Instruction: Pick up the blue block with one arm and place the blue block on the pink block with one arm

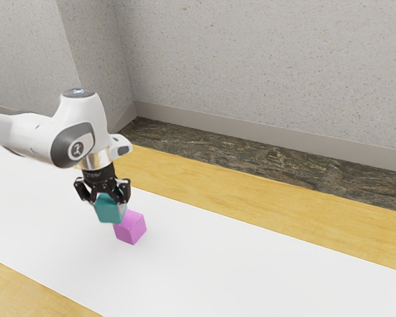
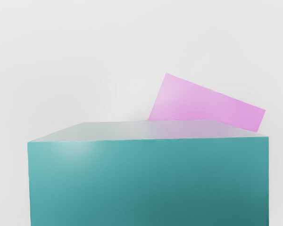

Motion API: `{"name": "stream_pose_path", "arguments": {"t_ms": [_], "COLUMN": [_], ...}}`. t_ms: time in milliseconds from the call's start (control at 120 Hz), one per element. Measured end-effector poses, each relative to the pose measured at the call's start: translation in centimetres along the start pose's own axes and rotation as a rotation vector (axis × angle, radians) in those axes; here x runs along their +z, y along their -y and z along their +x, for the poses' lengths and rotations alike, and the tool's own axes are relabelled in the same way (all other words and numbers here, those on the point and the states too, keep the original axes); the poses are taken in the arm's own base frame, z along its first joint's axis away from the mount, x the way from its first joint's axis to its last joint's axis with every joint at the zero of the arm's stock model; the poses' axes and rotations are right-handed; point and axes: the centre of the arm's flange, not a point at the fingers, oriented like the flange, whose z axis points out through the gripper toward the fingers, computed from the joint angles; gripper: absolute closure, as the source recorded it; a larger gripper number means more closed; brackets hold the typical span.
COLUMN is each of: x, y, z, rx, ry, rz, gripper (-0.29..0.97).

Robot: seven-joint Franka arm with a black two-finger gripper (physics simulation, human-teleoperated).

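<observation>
My end effector [image 1: 105,198] grips the blue block [image 1: 108,209] from two sides, clear of the table [image 1: 251,264]. The pink block [image 1: 131,228] lies just below, toward the exterior view's right and skewed to my block's edges. I judge I must shift that way before lowering.

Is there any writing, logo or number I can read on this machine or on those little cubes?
No word or number here can be read.
The round emblem on the arm's grey joint cap: a symbol, too small to read as letters.
The blue block and the pink block: plain faces, no labels.
</observation>
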Motion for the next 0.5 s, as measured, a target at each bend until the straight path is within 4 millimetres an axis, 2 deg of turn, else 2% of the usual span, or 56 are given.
{"name": "stream_pose_path", "arguments": {"t_ms": [233,500], "x": [-0.3,-0.3], "y": [-0.2,-2.3], "z": [0.3,0.4], "rx": [0.051,0.161], "ry": [-0.006,-0.011], "rz": [0.001,-0.006], "gripper": [0.4,0.4]}}
